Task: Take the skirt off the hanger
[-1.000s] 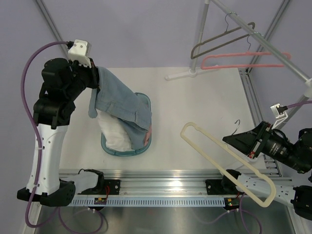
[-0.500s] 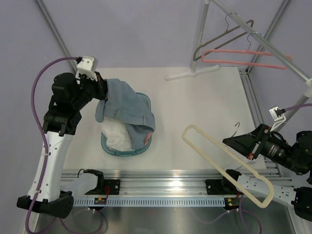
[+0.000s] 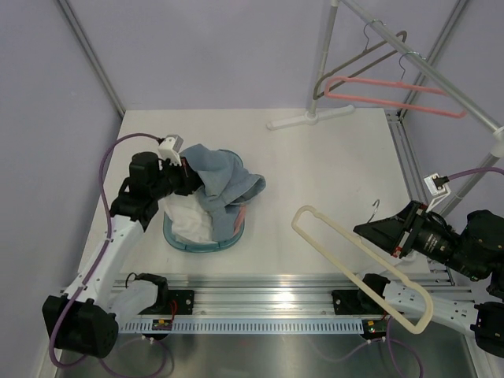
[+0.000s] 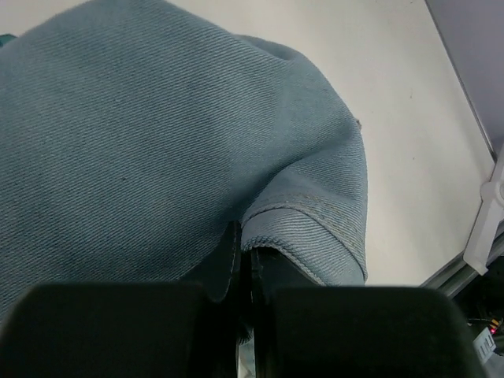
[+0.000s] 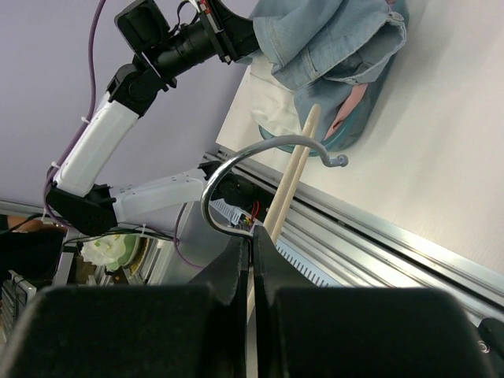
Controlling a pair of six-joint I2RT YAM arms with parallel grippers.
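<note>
skirt (image 3: 224, 181): heaped on basket (image 3: 198, 246)
left gripper (image 4: 244, 252): pinching skirt
hanger (image 5: 292, 169): right of basket, long axis diagonal
right gripper (image 5: 252, 244): pinching hanger

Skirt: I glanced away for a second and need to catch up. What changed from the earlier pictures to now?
The left hand, shut on the denim skirt, swung down from high above the basket and lowered the skirt in a heap onto it. The right hand kept its grip on the cream hanger, which hardly moved.
</note>
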